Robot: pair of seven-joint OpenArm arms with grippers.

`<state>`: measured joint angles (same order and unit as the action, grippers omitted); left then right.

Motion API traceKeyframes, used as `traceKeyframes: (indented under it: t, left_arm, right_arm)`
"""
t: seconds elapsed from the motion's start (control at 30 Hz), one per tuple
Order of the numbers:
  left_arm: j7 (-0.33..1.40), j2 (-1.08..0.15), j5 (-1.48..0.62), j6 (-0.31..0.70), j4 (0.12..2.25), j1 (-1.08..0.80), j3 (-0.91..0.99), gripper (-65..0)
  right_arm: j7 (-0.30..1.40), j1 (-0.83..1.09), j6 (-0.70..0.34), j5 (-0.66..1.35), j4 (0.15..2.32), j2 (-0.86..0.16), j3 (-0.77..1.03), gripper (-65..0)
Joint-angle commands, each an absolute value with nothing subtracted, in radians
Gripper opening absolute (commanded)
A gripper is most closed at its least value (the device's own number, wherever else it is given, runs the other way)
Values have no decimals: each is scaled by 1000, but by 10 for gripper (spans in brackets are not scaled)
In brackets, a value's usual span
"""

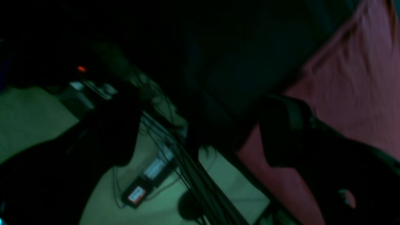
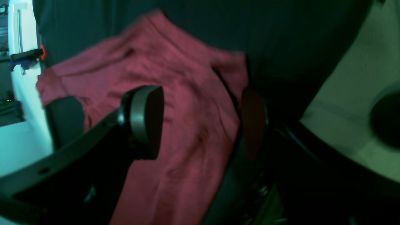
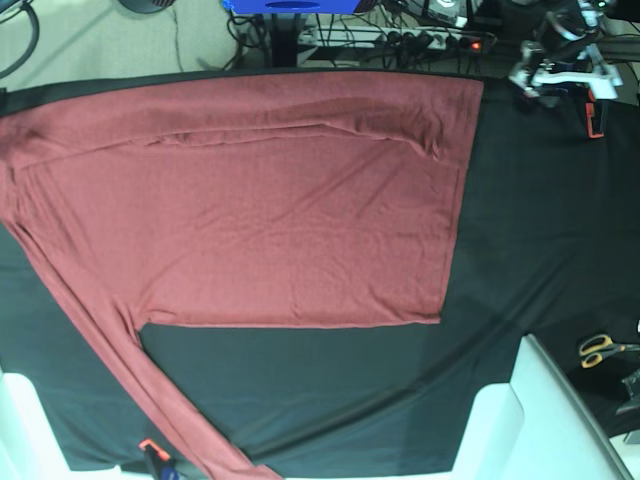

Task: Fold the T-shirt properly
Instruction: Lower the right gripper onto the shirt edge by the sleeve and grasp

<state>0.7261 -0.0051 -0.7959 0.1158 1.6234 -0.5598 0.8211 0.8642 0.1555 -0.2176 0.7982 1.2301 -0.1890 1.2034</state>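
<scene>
Black table covering point(image 3: 520, 250) bears the T-shirt point(image 3: 270, 220); both grippers' fingers point(image 2: 143, 122) spread, empty

A brick-red long-sleeved T-shirt point(image 3: 290, 210) lies spread flat across a table point(image 3: 540, 230) draped in black cloth. One sleeve point(image 3: 300, 130) is folded across the upper body of the garment, while the other sleeve point(image 3: 120, 370) trails diagonally toward the near edge. At right, yellow-handled scissors point(image 3: 603, 348) rest on the cloth beside a white panel point(image 3: 560, 420). A power strip point(image 3: 400, 40) and tangled cables sit on the floor beyond the far edge.
</scene>
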Motion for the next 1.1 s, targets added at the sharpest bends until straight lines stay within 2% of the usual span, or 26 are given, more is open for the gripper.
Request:
traceKeyframes:
  t: [0.0,0.07,0.17,0.3,0.4,0.5,0.67,0.77,1.07]
  left_arm:
    - [711,-15,-809,124,1664,-567,848,-76]
    - [711,-15,-809,124,1695,-568,889,-77]
    - [714,-15,-811,151,1721,-568,935,-79]
    - [717,-15,-811,371,1742,-587,940,-79]
    - [759,-15,-809,484,1744,-595,944,-79]
    - [766,-13,-808,552,1744,-602,944,-79]
    - [763,-15,-805,559,1742,-625,954,-79]
    - [766,-15,-805,561,1742,-625,1001,-79]
    - [766,-15,-805,561,1739,-622,1058,-79]
  right_arm:
    - [845,131,-232,794,1264,-232,1205,-278]
    - [840,90,-240,733,1273,-259,1170,-278]
    - [839,31,-318,659,1250,-329,1041,-278]
    - [739,-82,-432,573,1132,-403,831,-278]
    - [570,-197,-433,467,952,-437,656,-278]
    - [387,-305,-433,375,725,-453,529,-276]
    - [61,-458,-433,249,348,-463,406,-276]
    - [-41,-504,-433,203,226,-472,369,-276]
    - [-70,-499,-432,202,199,-473,280,-279]
